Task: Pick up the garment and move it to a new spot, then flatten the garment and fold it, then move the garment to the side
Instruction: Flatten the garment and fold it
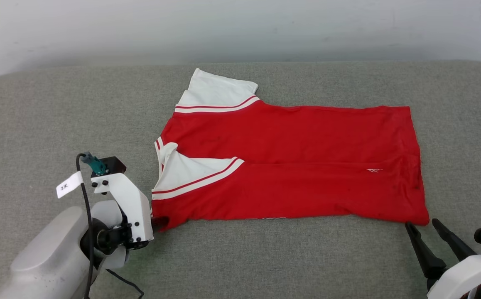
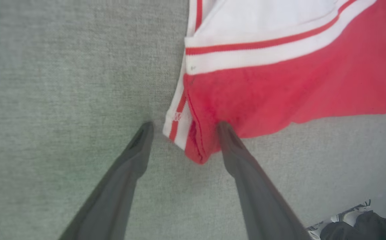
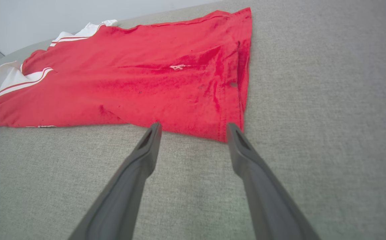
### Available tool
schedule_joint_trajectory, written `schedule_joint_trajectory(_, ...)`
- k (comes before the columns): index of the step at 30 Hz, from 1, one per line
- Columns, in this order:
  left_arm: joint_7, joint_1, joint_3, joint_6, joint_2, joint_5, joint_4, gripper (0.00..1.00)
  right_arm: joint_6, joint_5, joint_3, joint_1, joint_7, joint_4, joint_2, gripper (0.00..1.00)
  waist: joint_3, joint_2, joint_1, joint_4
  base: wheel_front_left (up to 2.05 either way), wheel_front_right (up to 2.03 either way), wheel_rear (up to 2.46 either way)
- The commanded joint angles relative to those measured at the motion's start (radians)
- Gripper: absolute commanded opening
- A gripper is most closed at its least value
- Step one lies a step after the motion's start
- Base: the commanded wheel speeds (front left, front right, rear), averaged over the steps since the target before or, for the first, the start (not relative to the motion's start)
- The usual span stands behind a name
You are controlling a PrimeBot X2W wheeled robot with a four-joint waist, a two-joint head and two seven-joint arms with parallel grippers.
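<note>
Here the left tool (image 2: 183, 126) is seen with its jaws spread wide, and the near left corner of the garment (image 1: 290, 166) is straddled by its two fingers without being pinched; nothing is held. The right tool (image 1: 422, 223) is likewise set wide and empty, its fingertips just short of the near right corner, where the hem (image 1: 415, 166) ends. The garment is laid around the middle of the grey surface (image 1: 57, 116), plain red side up, and appears to be doubled along its length, with the near sleeve (image 1: 190, 174) turned in over the red cloth. Its long axis is run left to right, parallel with the far edge of the surface, sleeves toward the left edge and hem toward the right edge. Each end of the near long side is thus faced by one tool, and the cloth lies ahead of both, toward the far edge. The left tool is judged nearer to a grip, since cloth lies between its fingers; a small advance is judged to be needed by the right one. A pinch of both corners together is what the coming move is taken to call for
</note>
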Motion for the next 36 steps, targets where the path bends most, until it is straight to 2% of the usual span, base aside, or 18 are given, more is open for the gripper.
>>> schedule_joint_trajectory(1,0.008,-0.004,-0.003,-0.007,-0.006,-0.007,0.018,1.00,-0.001,0.005,0.005,-0.017,0.000,-0.003,0.005,1.00,0.007,-0.0001,-0.0001,-0.004,0.00,0.00,0.00)
schedule_joint_trajectory(4,0.000,-0.007,-0.001,-0.010,-0.009,-0.006,0.029,1.00,-0.001,0.007,0.007,-0.025,-0.001,-0.004,0.005,1.00,0.011,-0.0001,-0.0001,-0.007,0.00,0.00,0.00)
schedule_joint_trajectory(5,-0.008,-0.009,0.002,-0.018,-0.013,-0.006,0.041,0.49,-0.001,0.007,0.008,-0.027,-0.002,-0.004,0.004,1.00,0.015,-0.0001,-0.0001,-0.009,0.00,0.00,0.00)
schedule_joint_trajectory(7,-0.017,-0.012,0.002,-0.028,-0.014,-0.004,0.049,0.00,-0.001,0.011,0.004,-0.024,0.000,-0.001,0.005,1.00,0.017,-0.0001,-0.0001,-0.011,0.00,0.00,0.00)
schedule_joint_trajectory(8,-0.026,-0.017,-0.001,-0.054,-0.010,-0.001,0.054,0.00,-0.001,0.020,-0.005,-0.021,0.012,-0.006,0.004,1.00,0.019,-0.0001,-0.0001,-0.010,0.00,0.00,0.00)
schedule_joint_trajectory(12,-0.021,-0.027,-0.004,-0.069,-0.009,0.001,0.057,0.00,-0.001,0.043,-0.025,-0.021,0.059,-0.039,0.002,1.00,0.023,-0.0001,-0.0001,-0.004,0.00,0.00,0.00)
schedule_joint_trajectory(17,-0.021,-0.039,-0.008,-0.075,-0.015,0.005,0.054,0.00,-0.001,0.063,-0.064,-0.028,0.153,-0.088,-0.006,1.00,0.026,-0.0001,-0.0001,0.002,0.00,0.00,0.00)
schedule_joint_trajectory(20,-0.025,-0.045,-0.011,-0.075,-0.021,0.011,0.054,0.00,-0.001,0.073,-0.106,-0.044,0.247,-0.108,0.003,1.00,0.030,-0.0001,-0.0001,0.006,0.00,0.00,0.00)
schedule_joint_trajectory(27,-0.040,-0.069,-0.020,-0.081,-0.042,0.025,0.056,0.00,-0.001,-0.001,-0.183,-0.106,0.471,-0.091,0.032,1.00,0.045,-0.0001,-0.0001,0.022,0.00,0.00,0.00)
schedule_joint_trajectory(36,-0.050,-0.094,-0.035,-0.096,-0.080,0.036,0.081,0.00,-0.001,-0.100,-0.237,-0.155,0.595,-0.046,0.064,1.00,0.072,-0.0001,-0.0001,0.052,0.00,0.00,0.00)
